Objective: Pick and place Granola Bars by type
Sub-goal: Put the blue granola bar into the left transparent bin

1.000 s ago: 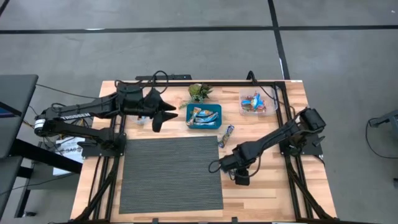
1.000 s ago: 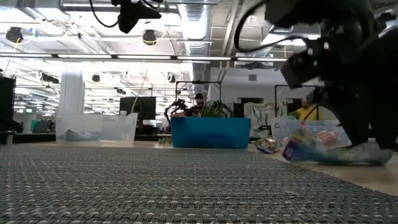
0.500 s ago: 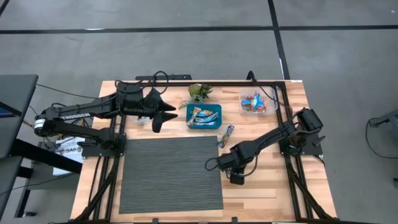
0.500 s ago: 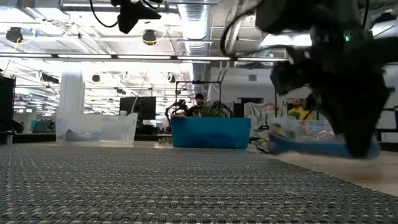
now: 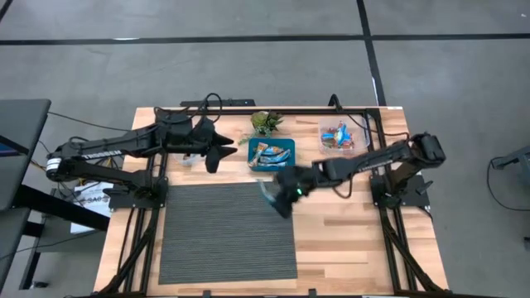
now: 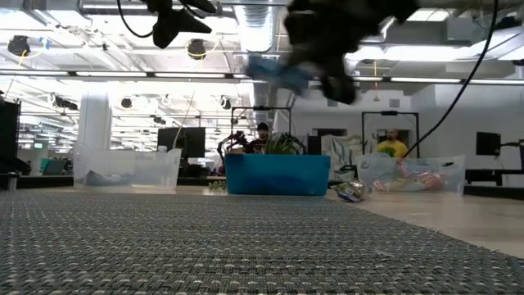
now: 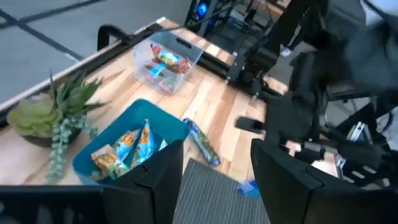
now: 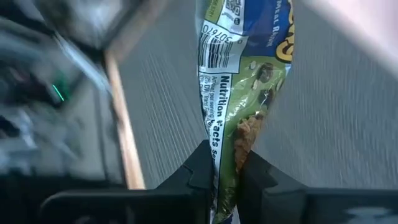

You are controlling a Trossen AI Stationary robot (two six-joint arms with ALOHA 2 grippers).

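My right gripper (image 5: 280, 199) hangs above the far right corner of the grey mat (image 5: 224, 236), shut on a blue-and-green granola bar (image 8: 245, 74), which shows blue in the high view (image 5: 268, 193) and the low view (image 6: 278, 72). Another bar (image 7: 203, 143) lies flat on the wood beside the blue bin (image 5: 272, 155), which holds several bars. A clear tub (image 5: 340, 136) at the far right holds more. My left gripper (image 5: 214, 157) hovers open left of the blue bin, holding nothing. My right gripper pinches one end of the bar's wrapper (image 8: 222, 163) between its two fingers. The bar runs on lengthwise beyond the fingertips. It is lifted clear, high above the mat, roughly level in the low view.
A green plant figure (image 5: 266, 122) stands behind the blue bin. Another clear tub (image 6: 127, 168) sits at the far left under my left arm. The metal frame (image 5: 248, 108) runs along the far edge. People stand in the room beyond.
My right gripper has shut on the bar that lay on the wood right of the mat. It has risen and swung toward the table's far left, toward the blue bin. The bar has come up clear of the table.
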